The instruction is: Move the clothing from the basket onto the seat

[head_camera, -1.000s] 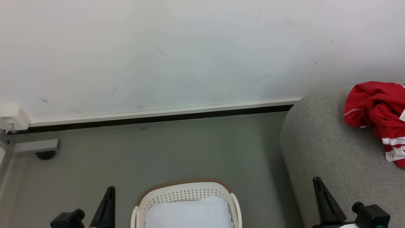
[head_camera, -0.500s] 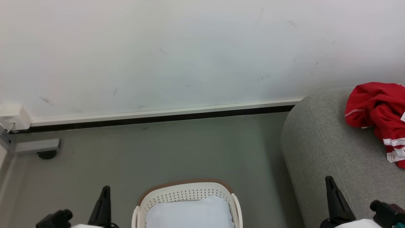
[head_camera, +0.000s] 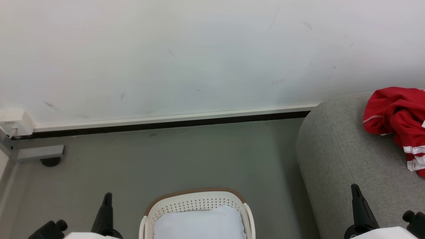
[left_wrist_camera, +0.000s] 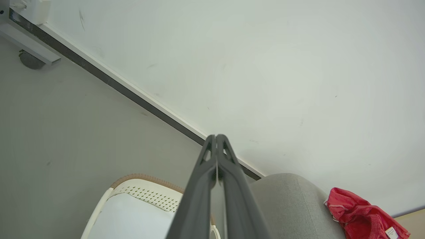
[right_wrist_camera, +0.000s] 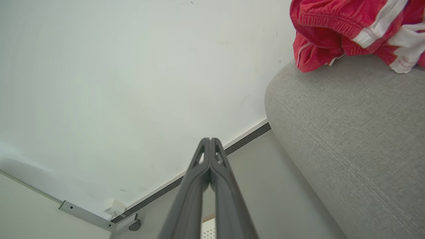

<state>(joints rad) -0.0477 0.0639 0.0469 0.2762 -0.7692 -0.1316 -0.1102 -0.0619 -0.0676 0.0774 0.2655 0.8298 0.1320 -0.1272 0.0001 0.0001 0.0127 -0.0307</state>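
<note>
The red clothing (head_camera: 396, 116) with white bands lies crumpled on the light grey seat (head_camera: 342, 156) at the right; it also shows as the clothing (left_wrist_camera: 362, 215) and the clothing (right_wrist_camera: 348, 30) on the seat (right_wrist_camera: 348, 132). The cream basket (head_camera: 197, 204) with a brown rim stands on the floor at bottom centre, holding a pale bluish-white cloth (head_camera: 199, 224). My left gripper (head_camera: 107, 199) is shut and empty, left of the basket. My right gripper (head_camera: 356, 192) is shut and empty, in front of the seat, well short of the clothing.
A white wall with a dark baseboard (head_camera: 166, 122) runs behind the grey floor. A white socket box (head_camera: 15, 124) and a grey metal bracket with a castor (head_camera: 40, 154) sit at the left, by the wall.
Both grippers have moved outward, left one further left, right one further right. The clothing, basket and seat stay put.
</note>
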